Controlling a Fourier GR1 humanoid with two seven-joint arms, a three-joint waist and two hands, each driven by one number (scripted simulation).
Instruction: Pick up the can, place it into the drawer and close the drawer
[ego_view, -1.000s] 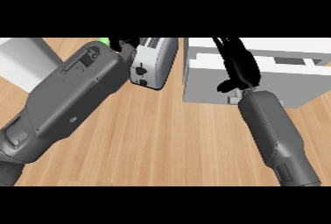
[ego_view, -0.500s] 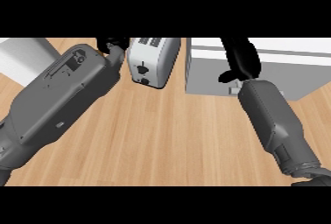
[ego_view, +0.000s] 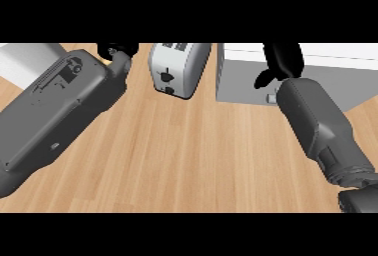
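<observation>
**newbie_op:** So where's the can? I'm staring at your head view and can't find it.

**rig_vet:** Honestly, you can't find it because it doesn't show. What you do get is the drawer (ego_view: 295, 80), the white box at the upper right, its grey front facing the counter. Whether it's pulled out or pushed in, I can't tell from this angle, so don't take my word either way.

**newbie_op:** And the hands?

**rig_vet:** Your right hand (ego_view: 280, 62) is black and sits over the drawer's top edge, with a thumb-like bit sticking out to the left. The top edge cuts off most of it, so I can't tell how the fingers stand. Your left hand (ego_view: 118, 52) is at the upper left, mostly hidden behind its own wrist, same story.

**newbie_op:** What's in the way?

**rig_vet:** Mostly your own arms. The left forearm (ego_view: 55, 107) is huge here and lies diagonally over the left side of the wooden counter (ego_view: 192, 160). The right forearm (ego_view: 321, 127) runs down from the drawer to the lower right corner. Between them stands a silver toaster (ego_view: 177, 70), tilted in the view, just beside the drawer, with slots on top and dark knobs on its end.

**newbie_op:** Any labels?

**rig_vet:** Nothing readable. There's also a pale grey block (ego_view: 26, 60) at the far upper left.
</observation>
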